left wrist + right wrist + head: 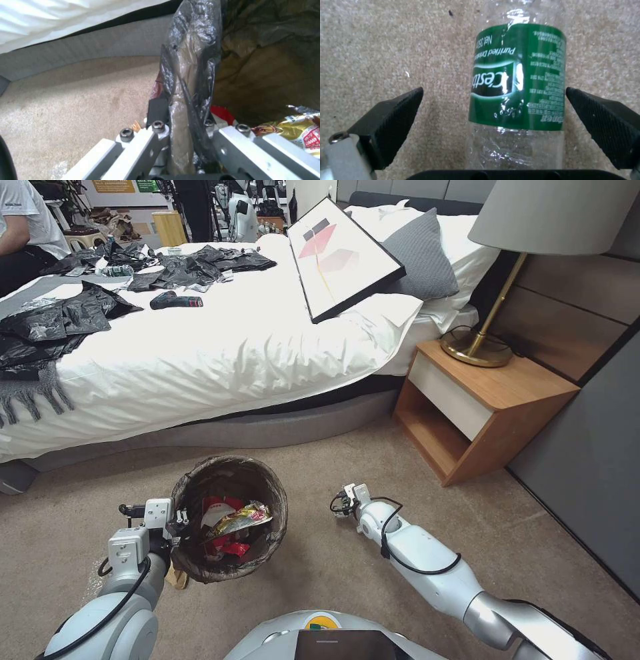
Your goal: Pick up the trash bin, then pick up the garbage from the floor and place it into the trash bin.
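Observation:
The trash bin (230, 493), round with a dark bag liner, hangs tilted just above the carpet. My left gripper (175, 520) is shut on its near-left rim; the left wrist view shows the left gripper (183, 117) pinching rim and liner (190, 75). Garbage lies inside the bin: red packets and a gold foil wrapper (240, 519), (300, 130). To the right of the bin, my right gripper (343, 503) reaches down to the floor. In the right wrist view the right gripper (494, 90) is open, its black fingers (393, 120) on either side of a clear bottle with a green label (516, 82) on the carpet.
A bed (220, 347) with black plastic bags (60, 320) and a framed picture (340, 257) runs across the back. A wooden nightstand (480, 407) with a brass lamp (477, 347) stands at the right by a dark wall. A brown scrap (177, 578) lies under the bin.

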Robot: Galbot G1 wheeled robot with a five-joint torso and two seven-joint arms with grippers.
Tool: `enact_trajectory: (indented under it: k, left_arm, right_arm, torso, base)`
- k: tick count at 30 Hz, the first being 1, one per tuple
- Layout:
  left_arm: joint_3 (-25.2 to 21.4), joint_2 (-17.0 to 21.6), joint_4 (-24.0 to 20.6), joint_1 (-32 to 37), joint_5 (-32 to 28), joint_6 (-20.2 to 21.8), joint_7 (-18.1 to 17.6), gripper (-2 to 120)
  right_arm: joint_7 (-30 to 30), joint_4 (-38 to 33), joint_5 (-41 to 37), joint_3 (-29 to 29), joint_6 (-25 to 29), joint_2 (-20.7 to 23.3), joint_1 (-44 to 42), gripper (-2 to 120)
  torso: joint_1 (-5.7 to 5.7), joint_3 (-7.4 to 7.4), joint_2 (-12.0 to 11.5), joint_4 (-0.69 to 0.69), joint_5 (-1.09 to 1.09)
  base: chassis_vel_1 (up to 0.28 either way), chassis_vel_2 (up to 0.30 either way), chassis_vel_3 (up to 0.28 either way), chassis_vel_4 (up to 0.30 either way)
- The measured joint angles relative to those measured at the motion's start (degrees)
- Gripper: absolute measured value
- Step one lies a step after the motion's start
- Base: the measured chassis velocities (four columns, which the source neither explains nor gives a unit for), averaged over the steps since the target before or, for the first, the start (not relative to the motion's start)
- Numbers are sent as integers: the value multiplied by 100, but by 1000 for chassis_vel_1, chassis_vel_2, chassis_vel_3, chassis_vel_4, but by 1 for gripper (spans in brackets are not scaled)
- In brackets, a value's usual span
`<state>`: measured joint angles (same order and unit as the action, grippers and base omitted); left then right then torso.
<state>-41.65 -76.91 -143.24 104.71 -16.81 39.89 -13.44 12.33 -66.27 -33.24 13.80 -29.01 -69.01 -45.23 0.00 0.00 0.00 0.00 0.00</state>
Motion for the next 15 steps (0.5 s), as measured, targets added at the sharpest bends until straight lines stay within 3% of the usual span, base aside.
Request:
enact_trajectory:
  k: [15]
  left_arm:
    - [1,-4,0,24,20,-5,-1,2]
  right_arm:
    - [-18,235,10,-113,81,-74,-4,96]
  torso:
    - [0,0,0,0,0]
  base:
    - [0,0,0,0]
